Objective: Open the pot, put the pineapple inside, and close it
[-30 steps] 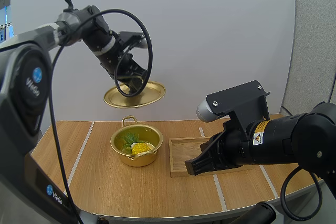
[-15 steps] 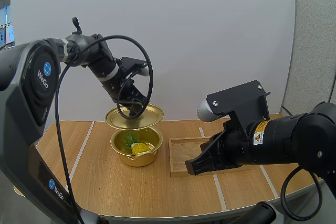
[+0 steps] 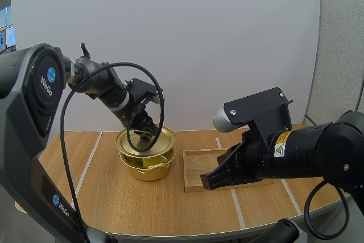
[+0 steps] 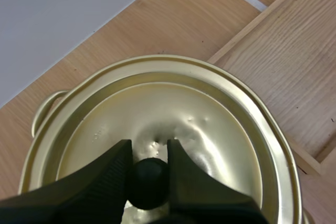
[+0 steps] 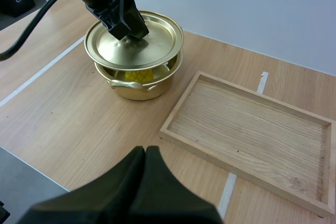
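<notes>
The round gold metal lid [image 4: 210, 124] is held by its black knob [image 4: 149, 184], which is pinched between the fingers of the left gripper [image 4: 149, 149]. It is held just above the gold metal pot [image 3: 149, 170], with a gap on the near side. A yellow pineapple [image 5: 137, 76] is seen inside the pot through that gap. The fingers of the right gripper [image 5: 145, 153] are pressed together on nothing, over the wooden table [image 5: 79, 124] beside the shallow rectangular wooden tray [image 5: 247, 124].
</notes>
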`<control>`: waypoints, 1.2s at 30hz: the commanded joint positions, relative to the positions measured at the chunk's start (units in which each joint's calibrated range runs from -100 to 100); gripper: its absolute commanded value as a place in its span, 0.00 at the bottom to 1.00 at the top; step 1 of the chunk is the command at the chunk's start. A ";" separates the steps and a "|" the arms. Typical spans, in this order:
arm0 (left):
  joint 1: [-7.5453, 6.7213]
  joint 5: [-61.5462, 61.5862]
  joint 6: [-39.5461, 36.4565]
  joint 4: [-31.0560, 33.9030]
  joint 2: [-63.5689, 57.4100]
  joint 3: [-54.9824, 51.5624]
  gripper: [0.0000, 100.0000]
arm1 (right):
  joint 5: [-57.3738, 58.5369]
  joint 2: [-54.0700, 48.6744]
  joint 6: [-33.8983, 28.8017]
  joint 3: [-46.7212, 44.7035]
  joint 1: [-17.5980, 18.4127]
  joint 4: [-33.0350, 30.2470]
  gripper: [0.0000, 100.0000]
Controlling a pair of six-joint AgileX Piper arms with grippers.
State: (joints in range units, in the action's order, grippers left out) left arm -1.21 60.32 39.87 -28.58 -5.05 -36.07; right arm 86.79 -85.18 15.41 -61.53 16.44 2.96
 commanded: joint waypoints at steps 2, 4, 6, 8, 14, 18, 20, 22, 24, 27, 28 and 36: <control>0.07 -5.59 1.33 -2.06 -0.04 -1.41 0.00 | -0.11 -0.36 0.54 0.17 -0.19 -0.32 0.00; 0.07 -5.60 2.49 -2.75 -0.04 -1.89 0.00 | -0.11 -0.36 0.54 0.17 -0.19 -0.32 0.00; 0.07 -6.25 2.87 -3.00 -0.04 -2.40 0.00 | -0.11 -0.36 0.54 0.17 -0.19 -0.32 0.00; 0.07 -8.52 3.21 -3.00 -0.04 -3.38 0.00 | -0.11 -0.36 0.54 0.17 -0.19 -0.32 0.00; 0.07 -11.41 5.64 -4.98 0.05 -5.06 0.00 | -0.11 -0.36 0.54 0.17 -0.19 -0.32 0.00; 0.00 -11.94 5.86 -5.39 0.05 -5.06 0.00 | -0.11 -0.36 0.54 0.17 -0.19 -0.32 0.00; 0.00 -11.94 6.07 -5.39 0.05 -5.06 0.00 | -0.11 -0.36 0.54 0.17 -0.19 -0.32 0.00; 0.00 -12.20 6.07 -5.39 0.10 -5.06 0.00 | -0.11 -0.36 0.54 0.17 -0.19 -0.32 0.00; 0.00 -12.68 6.07 -5.39 0.56 -5.06 0.00 | -0.11 -0.36 0.54 0.17 -0.19 -0.32 0.00; -0.07 -12.86 6.07 -5.52 2.28 -5.06 0.00 | -0.11 -0.36 0.54 0.17 -0.19 -0.32 0.00; -0.07 -13.03 6.07 -5.52 2.98 -5.06 0.00 | -0.11 -0.36 0.54 0.17 -0.19 -0.32 0.00; -0.07 -12.55 7.16 -6.54 4.39 -5.06 0.00 | -0.11 -0.36 0.54 0.17 -0.19 -0.32 0.00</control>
State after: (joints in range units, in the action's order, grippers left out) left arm -1.21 47.39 46.37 -33.69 -1.35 -40.90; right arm 86.79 -85.18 15.41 -61.53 16.44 2.96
